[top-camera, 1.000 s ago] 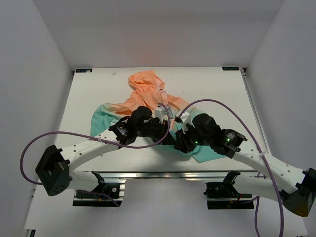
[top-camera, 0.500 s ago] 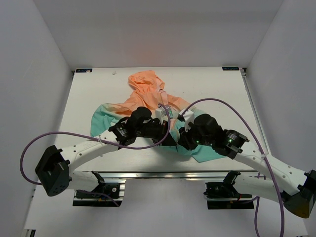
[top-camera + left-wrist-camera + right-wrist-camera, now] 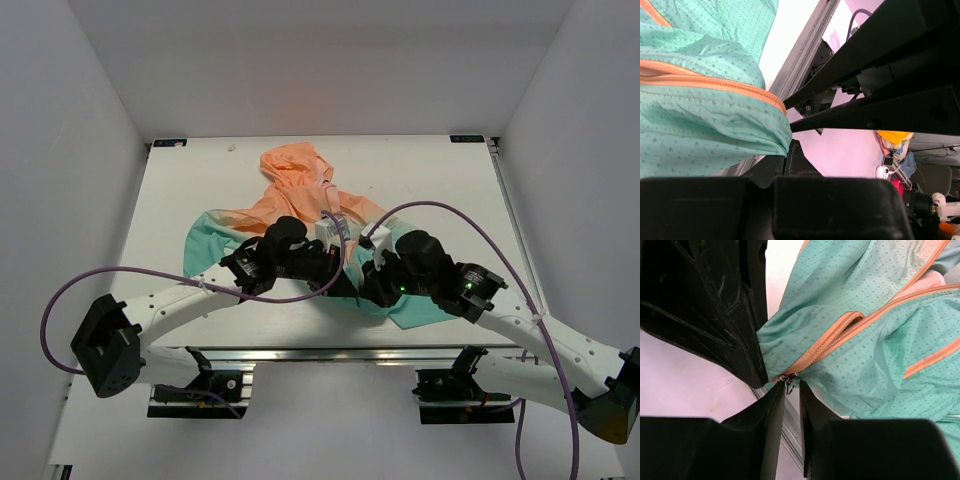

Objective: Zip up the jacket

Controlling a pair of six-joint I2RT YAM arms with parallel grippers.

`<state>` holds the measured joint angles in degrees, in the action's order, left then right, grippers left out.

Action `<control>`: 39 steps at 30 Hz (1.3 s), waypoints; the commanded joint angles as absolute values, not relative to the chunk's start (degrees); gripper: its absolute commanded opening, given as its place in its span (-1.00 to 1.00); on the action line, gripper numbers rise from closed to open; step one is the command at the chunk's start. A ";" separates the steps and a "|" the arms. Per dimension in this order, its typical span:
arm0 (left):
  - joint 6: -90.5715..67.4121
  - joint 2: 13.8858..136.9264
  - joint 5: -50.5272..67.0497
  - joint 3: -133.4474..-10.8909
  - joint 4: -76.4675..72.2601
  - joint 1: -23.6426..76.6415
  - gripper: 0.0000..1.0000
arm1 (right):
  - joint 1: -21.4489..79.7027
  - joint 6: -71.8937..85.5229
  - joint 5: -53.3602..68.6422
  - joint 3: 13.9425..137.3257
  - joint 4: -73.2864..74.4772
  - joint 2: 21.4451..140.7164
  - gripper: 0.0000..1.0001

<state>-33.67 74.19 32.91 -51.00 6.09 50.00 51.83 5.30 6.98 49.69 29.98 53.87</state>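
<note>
Top: jacket on table, orange hood far, teal hem at near edge, left wrist: left gripper clamped on hem corner at zipper bottom end, right wrist: right gripper jaws almost together around zipper pull, can't tell if pinched.

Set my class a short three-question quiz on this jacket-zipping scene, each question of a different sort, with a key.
1. True or false: the left gripper is shut on the teal hem of the jacket.
2. The zipper tape is: A orange, B black, C white.
3. Which part of the jacket lies nearest the far end of the table?
Key: 1 true; 2 A; 3 the hood.
</note>
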 commanded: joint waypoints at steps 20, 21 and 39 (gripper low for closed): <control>-32.34 73.82 33.49 -51.85 12.73 50.27 -1.00 | 51.94 7.55 -5.34 52.19 29.34 53.26 -1.00; -32.34 74.00 33.05 -51.86 13.96 50.36 -1.00 | 51.94 7.82 -6.23 52.82 30.05 53.78 -1.00; -36.56 75.06 32.61 -46.67 22.94 50.36 -1.00 | 51.94 12.66 -21.98 56.60 25.76 59.06 -1.00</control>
